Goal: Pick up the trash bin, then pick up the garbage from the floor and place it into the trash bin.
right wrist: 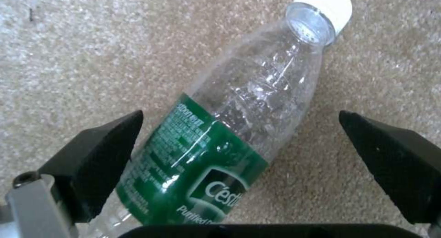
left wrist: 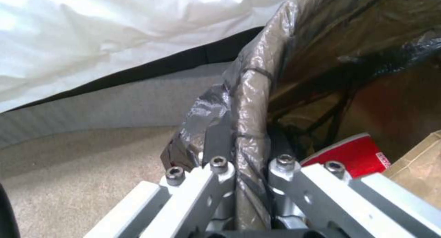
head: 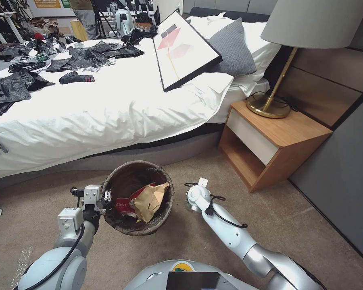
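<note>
1. Left gripper (head: 106,198): grey metal, at the left of the head view. It is clamped on the near-left rim of the trash bin; in the left wrist view one finger (left wrist: 216,141) lies outside the bagged rim and the other inside, with the rim pinched between them.
2. Trash bin (head: 165,209): a small round bin lined with a dark brown-black plastic bag folded over its rim, seen from above over the beige carpet (head: 197,245) in front of the bed. Whether it rests on the carpet or is lifted cannot be told.
3. Contents of the bin: a tan paper bag (head: 149,201) lying on a red-and-white packet (head: 127,204).
4. White-quilted bed (head: 109,104): behind the bin, strewn with black plastic bags (head: 84,56); a black-framed picture (head: 185,48) leans on its pillows.
5. Right gripper (right wrist: 239,152): just to the right of the bin, its arm pointing down at the carpet. Its black fingers (right wrist: 99,155) are spread apart, one on each side of the bottle.
6. Clear plastic bottle (right wrist: 239,121): green label, white cap, lying on its side on the carpet between the spread fingers; the finger on the label's side is at or very near it, the other well apart.
7. Wooden nightstand (head: 278,141): at the far right, bearing a brass-based lamp (head: 270,106).
</note>
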